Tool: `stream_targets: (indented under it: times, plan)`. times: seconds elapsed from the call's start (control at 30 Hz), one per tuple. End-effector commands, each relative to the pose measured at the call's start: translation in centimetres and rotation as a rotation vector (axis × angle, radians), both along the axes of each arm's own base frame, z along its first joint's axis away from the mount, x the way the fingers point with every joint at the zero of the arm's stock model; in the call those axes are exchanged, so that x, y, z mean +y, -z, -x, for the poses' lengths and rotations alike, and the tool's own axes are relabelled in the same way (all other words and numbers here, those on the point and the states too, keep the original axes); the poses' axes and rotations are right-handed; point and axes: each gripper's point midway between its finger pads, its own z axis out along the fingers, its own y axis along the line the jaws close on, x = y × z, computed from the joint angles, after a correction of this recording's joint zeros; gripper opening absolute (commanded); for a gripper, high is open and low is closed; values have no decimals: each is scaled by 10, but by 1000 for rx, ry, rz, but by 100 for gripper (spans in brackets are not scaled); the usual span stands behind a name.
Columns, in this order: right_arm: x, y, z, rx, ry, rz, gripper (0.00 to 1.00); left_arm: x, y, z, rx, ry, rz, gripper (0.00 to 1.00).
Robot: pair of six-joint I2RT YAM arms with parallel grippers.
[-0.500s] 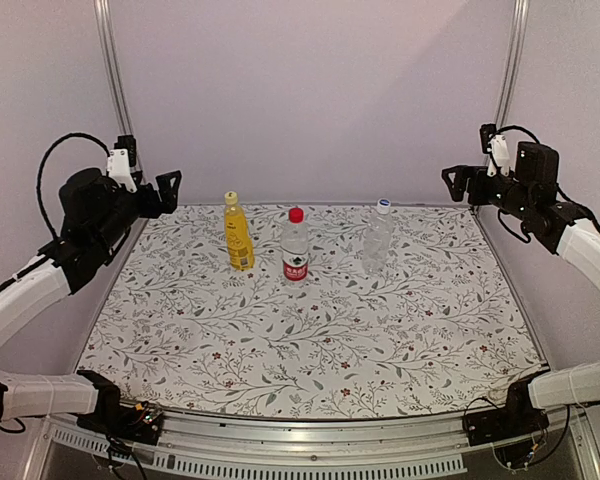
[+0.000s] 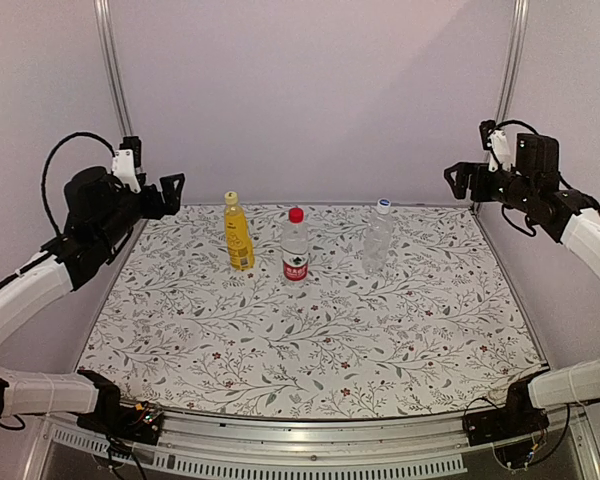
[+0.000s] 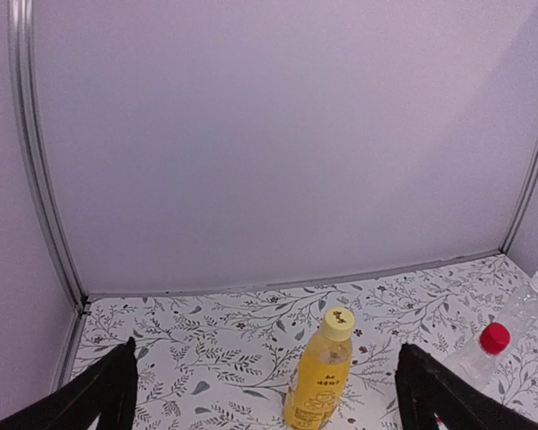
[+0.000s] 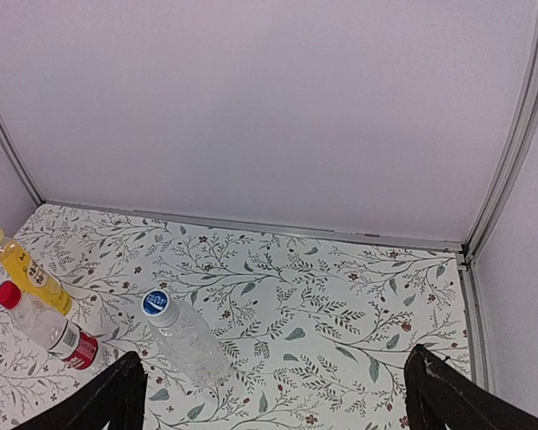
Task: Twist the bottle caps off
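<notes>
At the near edge of the table you've only got the arm bases, then a wide stretch of floral mat point(image 2: 310, 340) with nothing on it, and everything that matters sits toward the back. The three bottles stand upright in a left-to-right row, long axes vertical, caps on top and all screwed on, so nothing's done yet. The yellow bottle point(image 2: 239, 240) with its yellow cap point(image 2: 231, 198) is leftmost, the red-label bottle point(image 2: 295, 255) with the red cap point(image 2: 296, 214) is in the middle, and the clear bottle point(image 2: 376, 245) with the blue-white cap point(image 2: 383, 204) is on the right. Your left gripper point(image 2: 177, 193) hangs up at the far left, fingers spread wide and holding nothing. The yellow bottle is below it and off to its right, clearly its nearest target. Your right gripper point(image 2: 450, 184) mirrors that at the far right, also spread and empty, with the clear bottle down to its left. I'd guess the red one is slightly closer to the left arm.
</notes>
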Motion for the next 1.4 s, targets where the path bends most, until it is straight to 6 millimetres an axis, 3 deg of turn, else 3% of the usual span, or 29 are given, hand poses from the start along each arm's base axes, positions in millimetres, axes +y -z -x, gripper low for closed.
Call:
stream_targets:
  times: [0.0, 0.1, 0.2, 0.33, 0.53, 1.0, 1.27, 1.37]
  plan:
    - [9, 10, -3, 94, 7, 107, 99, -2, 2, -8, 33, 10, -30, 100]
    - [27, 21, -7, 135, -32, 156, 99, -3, 7, -11, 57, 14, -38, 100]
    - [62, 28, -8, 158, -158, 135, 99, -9, 11, -13, 74, 30, -55, 100]
    - [89, 33, -21, 188, -227, 120, 98, -12, 14, -13, 82, 40, -68, 100]
    - [121, 56, -47, 280, -315, 114, 89, -14, 12, -12, 77, 47, -72, 100]
    - [150, 122, -78, 429, -371, 177, 62, -15, 4, -7, 56, 57, -68, 100]
    - [155, 136, -81, 455, -390, 183, 45, -14, 2, -6, 52, 52, -70, 100]
    - [155, 132, -81, 446, -390, 186, 37, -15, 2, -5, 50, 60, -71, 100]
